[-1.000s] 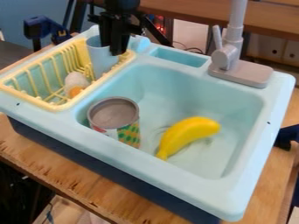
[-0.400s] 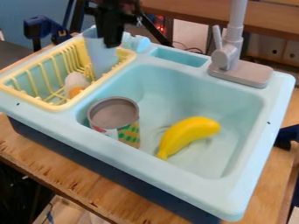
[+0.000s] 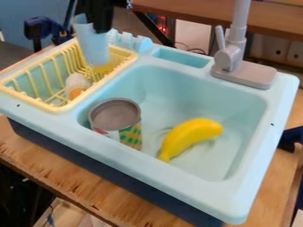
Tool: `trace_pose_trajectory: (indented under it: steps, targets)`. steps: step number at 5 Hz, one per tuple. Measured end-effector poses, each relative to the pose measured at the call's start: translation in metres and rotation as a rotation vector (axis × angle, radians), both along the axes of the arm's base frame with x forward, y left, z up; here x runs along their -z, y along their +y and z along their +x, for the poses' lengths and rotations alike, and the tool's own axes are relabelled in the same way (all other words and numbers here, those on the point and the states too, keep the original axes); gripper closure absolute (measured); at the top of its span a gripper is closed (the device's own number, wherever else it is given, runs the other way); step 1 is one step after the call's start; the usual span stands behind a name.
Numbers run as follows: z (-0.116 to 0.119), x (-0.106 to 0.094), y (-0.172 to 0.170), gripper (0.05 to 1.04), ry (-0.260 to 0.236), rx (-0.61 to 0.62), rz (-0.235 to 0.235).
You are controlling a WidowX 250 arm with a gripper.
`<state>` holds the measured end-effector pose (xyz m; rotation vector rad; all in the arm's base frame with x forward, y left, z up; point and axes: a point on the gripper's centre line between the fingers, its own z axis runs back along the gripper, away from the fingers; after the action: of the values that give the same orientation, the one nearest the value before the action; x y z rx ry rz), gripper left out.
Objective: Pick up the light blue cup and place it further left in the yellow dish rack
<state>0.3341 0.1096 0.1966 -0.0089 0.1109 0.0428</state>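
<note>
"What is the gripper (image 3: 101, 27) doing?"
"Grasping a light-blue cup (image 3: 91, 48) by its upper part, at the far end of the yellow dish rack (image 3: 17, 94), by the toy sink's (image 3: 177, 184) far-left corner."
"Nearby?"
"A can (image 3: 114, 116) at the basin's near-left corner, a banana (image 3: 190, 134) to its right."

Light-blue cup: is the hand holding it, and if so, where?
Yes, the hand has the light-blue cup by its upper wall near the rim, on the picture's right side.
</note>
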Motion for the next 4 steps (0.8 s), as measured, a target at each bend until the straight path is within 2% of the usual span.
trace_pose_trajectory:
  steps: [2,4]
  targets:
    - [0.008,-0.020,0.011,1.001,-0.048,-0.040,0.033]
    - [0.014,0.000,0.029,1.001,0.028,-0.117,0.068]
